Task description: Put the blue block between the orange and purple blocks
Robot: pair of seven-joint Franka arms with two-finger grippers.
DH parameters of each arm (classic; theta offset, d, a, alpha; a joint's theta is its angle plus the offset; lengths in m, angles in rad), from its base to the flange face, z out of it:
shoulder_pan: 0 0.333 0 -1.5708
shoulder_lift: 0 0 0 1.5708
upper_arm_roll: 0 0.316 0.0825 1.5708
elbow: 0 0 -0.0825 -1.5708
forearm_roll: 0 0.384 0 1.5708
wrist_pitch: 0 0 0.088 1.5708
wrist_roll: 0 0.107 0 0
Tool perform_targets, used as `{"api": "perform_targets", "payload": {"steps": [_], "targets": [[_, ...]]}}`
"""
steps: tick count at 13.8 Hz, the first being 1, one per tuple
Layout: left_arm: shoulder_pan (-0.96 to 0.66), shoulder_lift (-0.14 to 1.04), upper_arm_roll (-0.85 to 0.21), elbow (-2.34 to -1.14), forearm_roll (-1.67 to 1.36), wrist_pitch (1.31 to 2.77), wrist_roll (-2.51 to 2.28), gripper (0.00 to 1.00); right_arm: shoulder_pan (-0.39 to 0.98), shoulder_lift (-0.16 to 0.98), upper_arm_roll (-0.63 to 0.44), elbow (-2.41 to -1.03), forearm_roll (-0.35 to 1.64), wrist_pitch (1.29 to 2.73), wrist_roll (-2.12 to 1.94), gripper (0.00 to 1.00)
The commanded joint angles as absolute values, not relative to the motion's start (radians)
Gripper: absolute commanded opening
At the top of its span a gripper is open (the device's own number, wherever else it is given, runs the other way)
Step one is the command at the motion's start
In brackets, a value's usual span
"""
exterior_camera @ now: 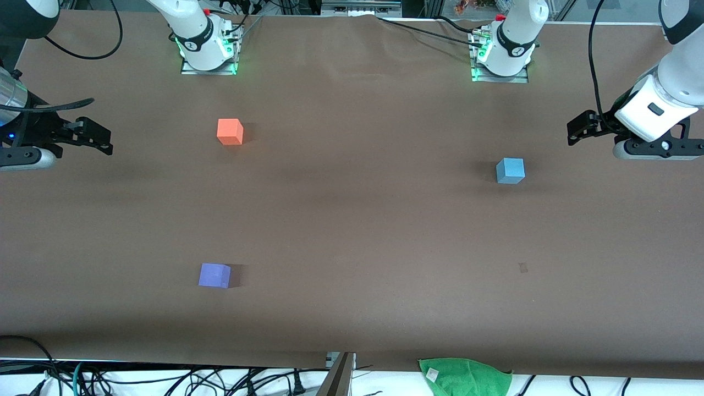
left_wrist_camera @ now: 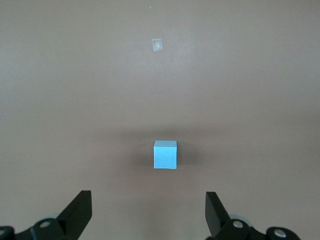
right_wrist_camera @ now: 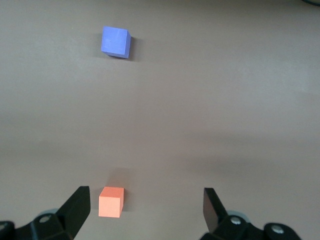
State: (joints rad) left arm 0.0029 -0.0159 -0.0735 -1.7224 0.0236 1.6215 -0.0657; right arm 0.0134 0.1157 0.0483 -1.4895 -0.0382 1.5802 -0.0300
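Blue block [exterior_camera: 510, 170] untouched; arms partly cropped.

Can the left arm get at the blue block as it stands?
Probably yes. The left claw is open over bare table by the blue block, which sits alone with nothing around it.

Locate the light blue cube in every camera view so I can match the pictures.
Front view: the small light sky-blue matte cube sits on the brown table toward the left arm's end.
Left wrist view: the same cube lies ahead of the open left gripper.
Right wrist view: not in it.
Shared landmark: a small pale tape mark, in both the front and left wrist views.
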Motion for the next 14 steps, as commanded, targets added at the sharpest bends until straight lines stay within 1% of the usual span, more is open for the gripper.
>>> {"api": "perform_targets", "payload": {"steps": [1, 5, 7, 9, 12, 13, 14], "targets": [[-0.006, 0.018, -0.072, -1.680, -0.005, 1.569, -0.057, 1.00, 0.009, 0.110, 0.052, -1.486, -0.038, 1.580, -0.032, 1.00], [-0.011, 0.063, -0.075, -1.628, 0.011, 1.507, -0.049, 1.00, 0.009, 0.110, 0.052, -1.486, -0.038, 1.578, -0.032, 1.00], [-0.009, 0.064, -0.077, -1.634, 0.009, 1.499, -0.045, 1.00, 0.009, 0.110, 0.052, -1.486, -0.040, 1.578, -0.034, 1.00], [-0.008, 0.064, -0.078, -1.649, 0.009, 1.456, -0.043, 1.00, 0.009, 0.110, 0.052, -1.486, -0.040, 1.578, -0.034, 1.00], [0.002, 0.055, -0.078, -1.736, 0.008, 1.459, -0.040, 1.00, 0.011, 0.110, 0.052, -1.486, -0.041, 1.578, -0.034, 1.00], [-0.005, 0.055, -0.077, -1.771, 0.008, 1.495, -0.040, 1.00, 0.011, 0.110, 0.052, -1.486, -0.041, 1.578, -0.034, 1.00], [-0.006, 0.051, -0.078, -1.832, 0.006, 1.562, -0.040, 1.00, 0.011, 0.110, 0.054, -1.486, -0.040, 1.578, -0.034, 1.00]]}}
